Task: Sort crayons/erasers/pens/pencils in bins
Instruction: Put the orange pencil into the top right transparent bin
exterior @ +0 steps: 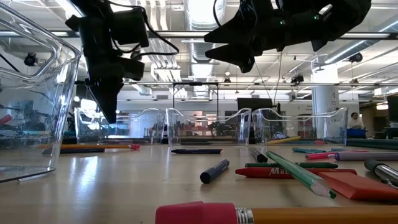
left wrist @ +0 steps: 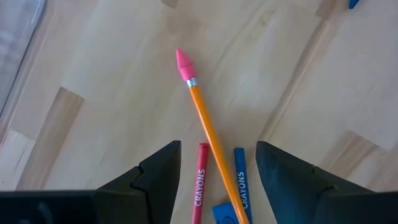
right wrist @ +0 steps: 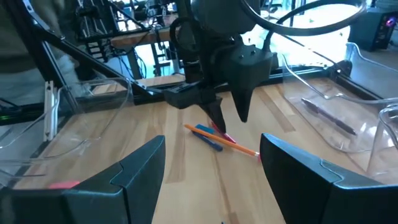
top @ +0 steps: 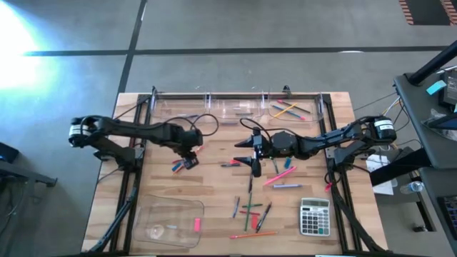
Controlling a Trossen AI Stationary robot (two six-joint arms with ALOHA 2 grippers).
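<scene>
My left gripper [top: 189,153] is open and points down over a small cluster on the table's left middle: an orange pencil [left wrist: 205,118] with a pink eraser tip, a red crayon [left wrist: 200,183] and a blue crayon [left wrist: 241,183]. In the left wrist view its fingers stand on either side of the cluster [top: 182,164], and in the low view the fingertips [exterior: 111,115] are clear of the table. My right gripper [top: 250,155] is open and empty above the table's middle, facing the left gripper [right wrist: 227,106]. Three small clear tubs [top: 232,107] stand in a row at the far edge.
The right tub [top: 293,111] holds yellow, blue and black pencils. A large clear tray [top: 168,221] at the near left holds a pink eraser [top: 197,225]. Pens, pencils and crayons [top: 250,207] lie scattered near the middle, with a pink pencil [top: 278,175] and a grey calculator [top: 314,216] to the right.
</scene>
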